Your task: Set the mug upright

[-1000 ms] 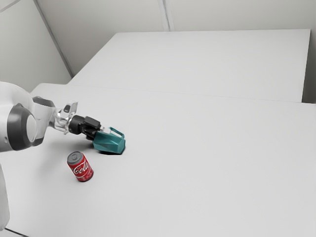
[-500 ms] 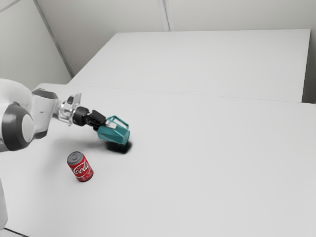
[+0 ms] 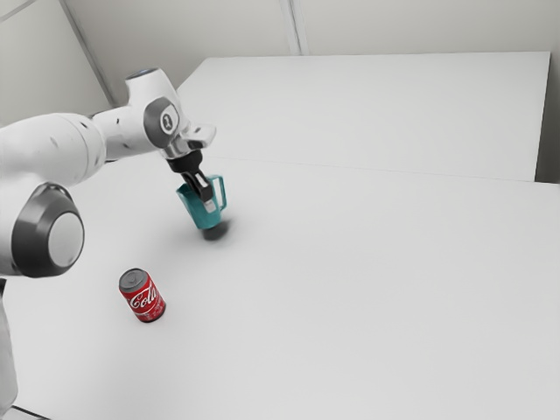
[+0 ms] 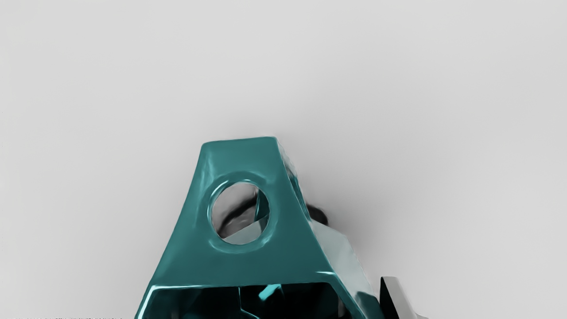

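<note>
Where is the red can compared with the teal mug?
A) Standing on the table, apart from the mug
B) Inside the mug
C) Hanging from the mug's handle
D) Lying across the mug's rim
A: the red can stands on the table, with a gap between it and the teal mug.

- the table (image 3: 367,280) is viewed in the exterior view from the arm's (image 3: 52,149) side, from above and well back, obliquely toward the wall (image 3: 420,26);
- the mug (image 4: 239,266) is viewed close up in the wrist view, from the arm's end, facing the table;
- mug and tabletop are shared
</note>
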Tool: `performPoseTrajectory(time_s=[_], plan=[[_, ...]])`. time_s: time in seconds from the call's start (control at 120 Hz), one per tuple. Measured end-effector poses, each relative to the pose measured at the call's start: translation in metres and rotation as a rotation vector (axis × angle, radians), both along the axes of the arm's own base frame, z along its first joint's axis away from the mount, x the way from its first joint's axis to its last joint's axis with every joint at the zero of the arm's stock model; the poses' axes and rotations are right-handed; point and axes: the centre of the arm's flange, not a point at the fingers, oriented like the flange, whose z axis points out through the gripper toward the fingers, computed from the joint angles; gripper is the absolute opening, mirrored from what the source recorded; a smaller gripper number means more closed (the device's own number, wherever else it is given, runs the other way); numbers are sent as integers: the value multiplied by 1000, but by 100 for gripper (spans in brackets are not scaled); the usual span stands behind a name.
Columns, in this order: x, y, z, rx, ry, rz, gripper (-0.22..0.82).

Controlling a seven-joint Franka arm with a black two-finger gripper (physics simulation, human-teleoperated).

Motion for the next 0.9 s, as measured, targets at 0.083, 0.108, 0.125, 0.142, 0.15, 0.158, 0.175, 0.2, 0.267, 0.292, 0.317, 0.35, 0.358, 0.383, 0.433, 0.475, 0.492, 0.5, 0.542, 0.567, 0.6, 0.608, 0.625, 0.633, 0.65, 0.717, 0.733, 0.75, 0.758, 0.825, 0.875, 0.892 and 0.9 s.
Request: performPoseTrajectory(time_s=[0.083, 0.108, 0.125, 0.142, 0.15, 0.158, 0.175, 0.2, 0.267, 0.292, 0.317, 0.35, 0.358, 0.383, 0.433, 0.475, 0.492, 0.5, 0.542, 0.567, 0.6, 0.608, 0.625, 0.633, 0.65, 0.717, 0.733, 0.75, 0.758, 0.825, 0.875, 0.892, 0.9], plan=[[0, 0, -15, 69, -27, 25, -17], [0, 0, -19, 83, -35, 35, -17], [-1, 0, -22, 91, -38, 42, -17], [-1, 1, -25, 98, -42, 50, -17], [-1, 1, -26, 102, -45, 53, -17], [-1, 1, -27, 105, -48, 57, -17], [-1, 1, -28, 110, -54, 64, -17], [0, 1, -28, 117, -65, 75, -17], [1, 2, -28, 131, -89, 105, -17], [2, 3, -28, 135, -96, 116, -17], [2, 3, -28, 138, -103, 126, -16], [3, 3, -27, 140, -110, 139, -10], [3, 3, -27, 140, -112, 142, -8], [3, 3, -27, 140, -117, 151, -3], [4, 3, -25, 140, -124, 169, 9], [5, 3, -24, 140, -130, 182, 18], [5, 3, -23, 141, -132, 187, 21], [5, 3, -23, 141, -133, 190, 22], [5, 3, -21, 140, -138, 201, 29], [5, 3, -19, 140, -141, 208, 33], [6, 3, -15, 139, -148, 217, 37], [6, 3, -12, 138, -151, 219, 38], [6, 3, -7, 137, -157, 223, 39], [6, 3, -3, 136, -160, 225, 40], [6, 3, 5, 133, -167, 229, 42], [5, 3, 49, 120, -201, 244, 47], [4, 2, 61, 117, -209, 247, 48], [3, 2, 77, 112, -218, 251, 49], [2, 1, 83, 109, -221, 253, 49], [-19, -12, 153, 83, -241, 261, 52], [-38, -40, 220, 74, -261, 241, 54], [-43, -48, 242, 73, -269, 237, 54], [-45, -52, 253, 73, -273, 235, 55]])
